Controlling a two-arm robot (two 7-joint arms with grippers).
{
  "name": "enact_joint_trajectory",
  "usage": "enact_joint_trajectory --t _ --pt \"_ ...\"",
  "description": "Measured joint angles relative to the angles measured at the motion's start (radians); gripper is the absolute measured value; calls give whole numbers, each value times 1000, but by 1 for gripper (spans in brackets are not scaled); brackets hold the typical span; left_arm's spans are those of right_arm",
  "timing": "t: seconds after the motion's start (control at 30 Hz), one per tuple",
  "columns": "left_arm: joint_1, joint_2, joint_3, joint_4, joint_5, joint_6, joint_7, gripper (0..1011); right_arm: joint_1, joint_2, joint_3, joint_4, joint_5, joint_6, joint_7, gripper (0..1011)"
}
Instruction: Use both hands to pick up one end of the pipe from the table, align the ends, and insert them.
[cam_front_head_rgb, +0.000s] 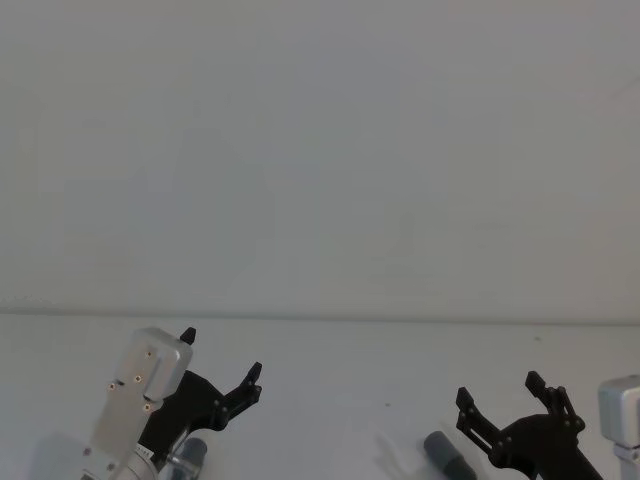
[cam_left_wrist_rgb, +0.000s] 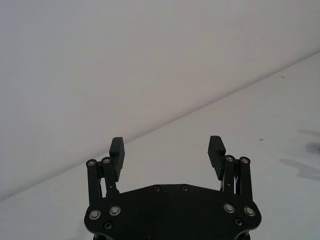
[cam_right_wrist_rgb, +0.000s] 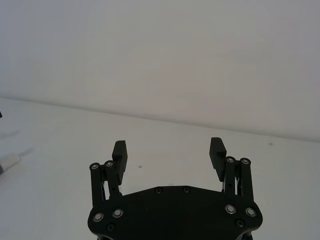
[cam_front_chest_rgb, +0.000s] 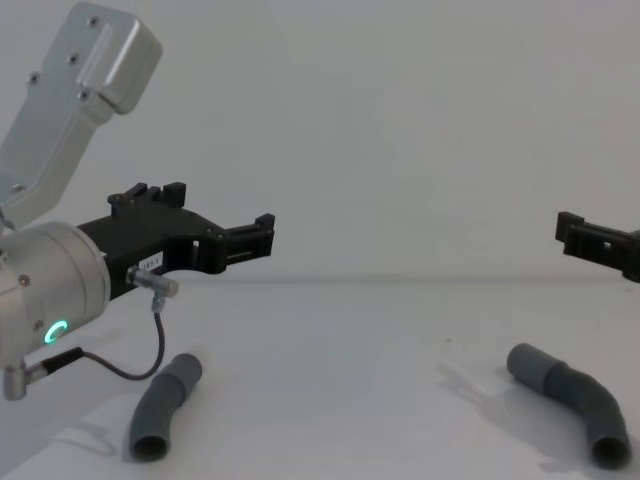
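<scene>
Two dark-grey bent pipe pieces lie on the white table (cam_front_chest_rgb: 340, 350), far apart. The left pipe piece (cam_front_chest_rgb: 165, 405) (cam_front_head_rgb: 190, 455) rests below my left gripper (cam_front_chest_rgb: 250, 238) (cam_front_head_rgb: 222, 353). That gripper hovers above the table, open, with nothing between its fingers (cam_left_wrist_rgb: 166, 145). The right pipe piece (cam_front_chest_rgb: 570, 392) (cam_front_head_rgb: 448, 455) lies below and just left of my right gripper (cam_front_head_rgb: 499, 389) (cam_front_chest_rgb: 578, 236). It too hangs in the air, open and empty (cam_right_wrist_rgb: 168, 146). A whitish pipe tip (cam_right_wrist_rgb: 7, 162) pokes in at the edge of the right wrist view.
A pale wall (cam_front_head_rgb: 320, 150) rises behind the table's far edge. A thin black cable (cam_front_chest_rgb: 150, 345) loops under the left wrist, near the left pipe piece. Bare table lies between the two pieces.
</scene>
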Motion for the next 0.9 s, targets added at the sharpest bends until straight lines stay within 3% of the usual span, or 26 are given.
enact_joint_trajectory --t 0.9 --pt "0 0 0 0 0 0 0 1002 0 0 0 0 0 0 0 1002"
